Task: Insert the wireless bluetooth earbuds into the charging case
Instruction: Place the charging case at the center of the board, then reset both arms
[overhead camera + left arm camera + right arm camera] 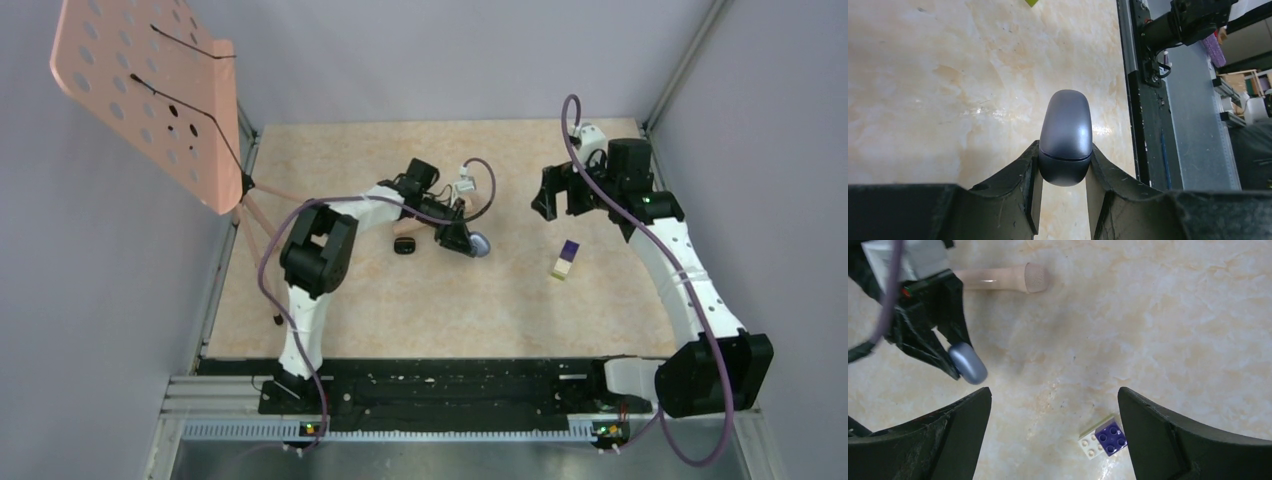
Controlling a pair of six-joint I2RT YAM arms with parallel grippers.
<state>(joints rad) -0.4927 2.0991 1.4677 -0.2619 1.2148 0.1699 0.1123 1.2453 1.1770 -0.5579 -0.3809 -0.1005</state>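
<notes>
Evidently we are early: our left gripper (1064,156) pinches the grey charging case (1066,122), seemingly closed, while the right gripper (1054,392) hangs spread and empty over the tabletop (420,310). We cannot make out any earbuds, so insertion remains undone.

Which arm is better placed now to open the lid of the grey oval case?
Probably the right. The left gripper is shut on the glossy grey oval case, holding it; the right gripper is open, empty and close by.
</notes>
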